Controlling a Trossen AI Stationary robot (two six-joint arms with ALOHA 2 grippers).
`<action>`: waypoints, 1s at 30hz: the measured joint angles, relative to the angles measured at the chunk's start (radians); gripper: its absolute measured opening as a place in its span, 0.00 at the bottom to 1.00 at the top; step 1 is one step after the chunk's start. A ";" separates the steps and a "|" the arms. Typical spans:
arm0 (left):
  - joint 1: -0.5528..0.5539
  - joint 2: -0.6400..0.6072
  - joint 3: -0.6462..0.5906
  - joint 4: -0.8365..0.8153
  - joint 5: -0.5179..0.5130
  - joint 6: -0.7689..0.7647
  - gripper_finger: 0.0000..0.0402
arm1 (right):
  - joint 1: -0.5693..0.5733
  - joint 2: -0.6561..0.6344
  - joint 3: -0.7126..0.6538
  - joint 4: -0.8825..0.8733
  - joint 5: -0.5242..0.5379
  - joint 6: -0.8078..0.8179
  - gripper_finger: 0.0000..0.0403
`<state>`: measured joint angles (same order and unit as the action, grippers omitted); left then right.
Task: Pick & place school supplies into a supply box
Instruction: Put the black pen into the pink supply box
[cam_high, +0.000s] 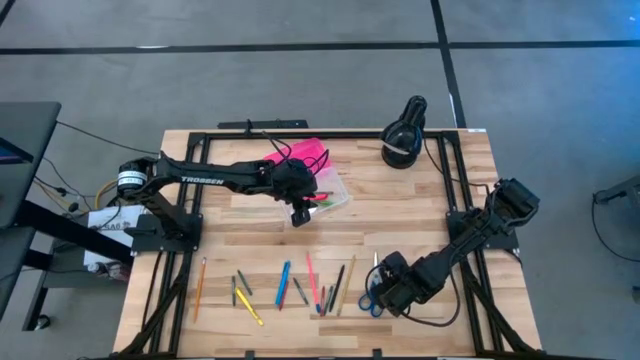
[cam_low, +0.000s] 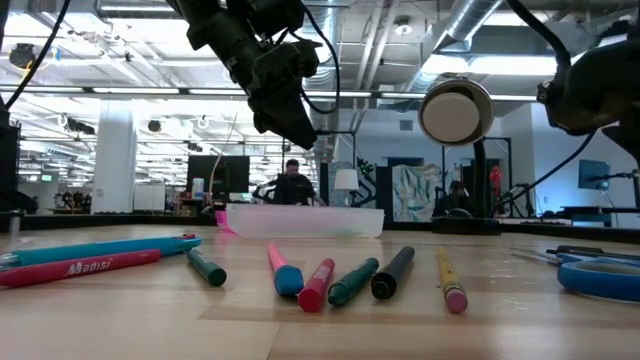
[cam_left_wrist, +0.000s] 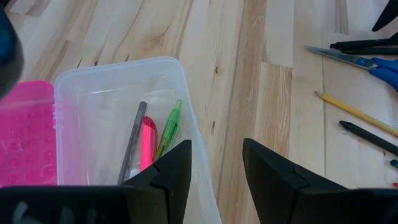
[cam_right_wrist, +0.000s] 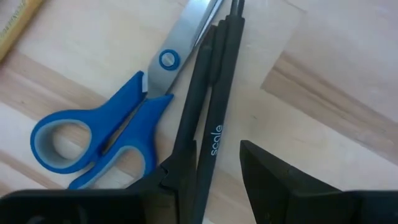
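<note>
The supply box lies open at the table's middle, with its pink lid (cam_high: 300, 152) beside the clear base (cam_high: 332, 190). In the base (cam_left_wrist: 118, 106) lie a grey pencil (cam_left_wrist: 134, 140), a pink marker (cam_left_wrist: 148, 146) and a green pen (cam_left_wrist: 169, 127). My left gripper (cam_left_wrist: 217, 165) hangs open above the base's near corner (cam_high: 300, 214). My right gripper (cam_high: 384, 290) points down, open, low over two black pens (cam_right_wrist: 211, 99) that run between its fingers. The blue-handled scissors (cam_right_wrist: 112, 134) lie flat right beside them. Several more pens and pencils (cam_high: 290, 288) lie in a row near the front edge.
A black round device (cam_high: 404, 138) stands at the far right of the table. An orange pencil (cam_high: 200, 286) lies apart at the row's left end. Bare wood lies between the box and the row of pens. In the low view a person sits in the room behind.
</note>
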<state>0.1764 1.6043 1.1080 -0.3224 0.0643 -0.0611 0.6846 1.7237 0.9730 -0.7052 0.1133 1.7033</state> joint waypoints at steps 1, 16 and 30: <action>0.000 0.000 0.000 0.000 0.000 0.000 0.35 | 0.000 0.000 0.000 -0.001 -0.001 -0.001 0.29; 0.000 0.000 0.000 -0.003 0.000 -0.004 0.35 | 0.006 0.071 0.004 0.002 -0.061 0.018 0.29; 0.000 0.000 0.000 -0.005 0.010 -0.040 0.35 | -0.026 0.072 0.005 -0.066 -0.145 0.044 0.13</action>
<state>0.1764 1.6043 1.1080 -0.3278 0.0744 -0.1013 0.6586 1.7954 0.9779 -0.7708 -0.0321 1.7471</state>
